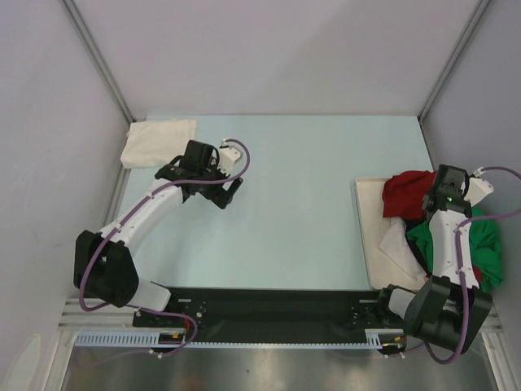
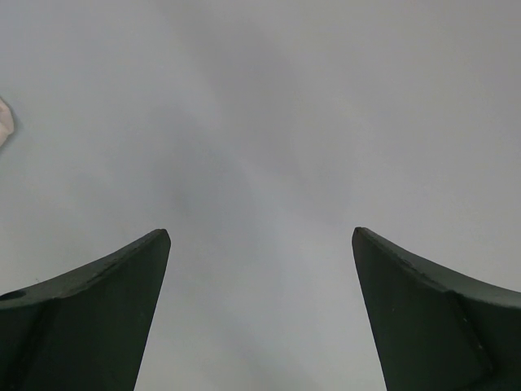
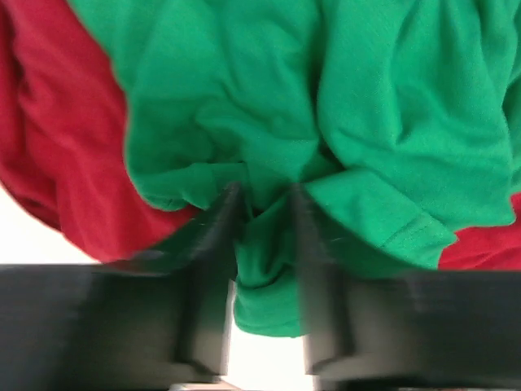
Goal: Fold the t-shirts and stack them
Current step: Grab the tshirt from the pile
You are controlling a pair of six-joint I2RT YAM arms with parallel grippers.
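A folded cream-white t-shirt lies at the far left of the table. My left gripper is open and empty just right of it, over bare table; a sliver of cream cloth shows at that view's left edge. A heap of t-shirts lies on and beside the white tray: red, green, a white one and a dark one. My right gripper is shut on a bunched fold of the green t-shirt, with the red t-shirt beside it.
Grey enclosure walls stand on the left, back and right of the pale blue table. The black base rail runs along the near edge between the two arm bases.
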